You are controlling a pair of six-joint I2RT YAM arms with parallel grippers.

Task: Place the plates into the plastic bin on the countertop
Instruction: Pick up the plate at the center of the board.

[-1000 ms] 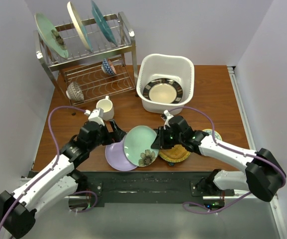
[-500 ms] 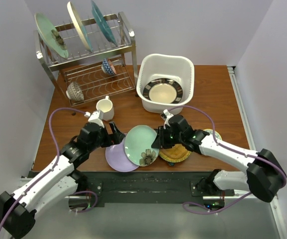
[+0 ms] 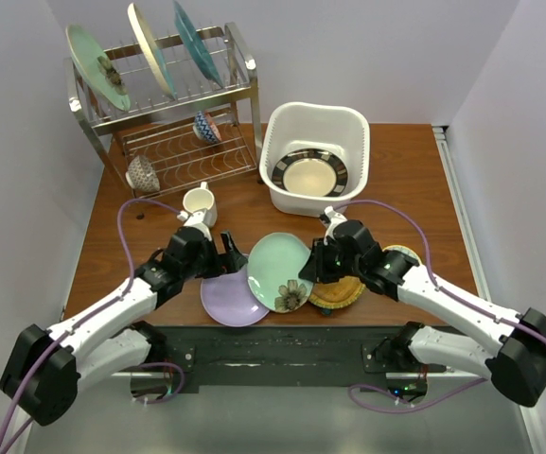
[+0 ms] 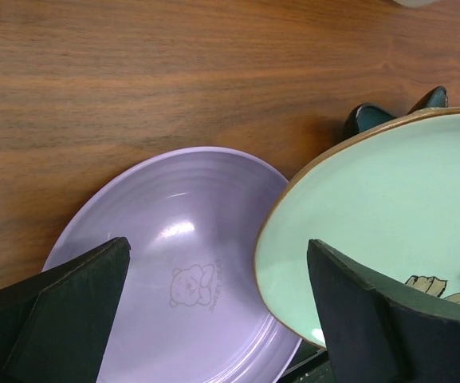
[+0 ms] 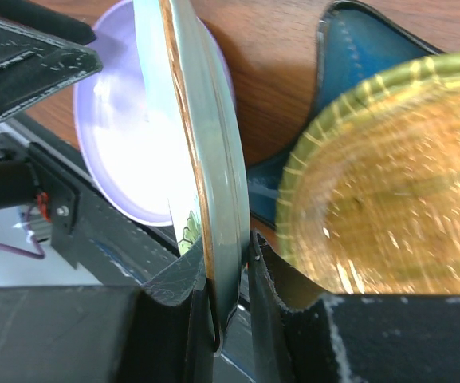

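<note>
My right gripper point(image 3: 314, 269) is shut on the rim of the mint floral plate point(image 3: 278, 270) and holds it tilted above the table; its edge shows between the fingers in the right wrist view point(image 5: 214, 199). The lavender plate point(image 3: 227, 301) lies flat below it, partly covered. My left gripper point(image 3: 227, 255) is open over the lavender plate point(image 4: 174, 279), touching nothing. The amber round plate point(image 3: 341, 293) rests on the blue star-shaped plate point(image 5: 357, 48) by the right arm. The white plastic bin point(image 3: 315, 119) at the back holds the black-rimmed cream plate point(image 3: 308, 174).
A steel wire dish rack point(image 3: 164, 104) stands at the back left with three upright plates and small bowls. A cream mug point(image 3: 199, 202) sits just behind the left gripper. A small yellow-centred bowl point(image 3: 407, 253) peeks from under the right arm. The table's front edge is close.
The right gripper has lifted and carried the mint plate a little right and back. The left arm has come down, its gripper still over the lavender plate.
</note>
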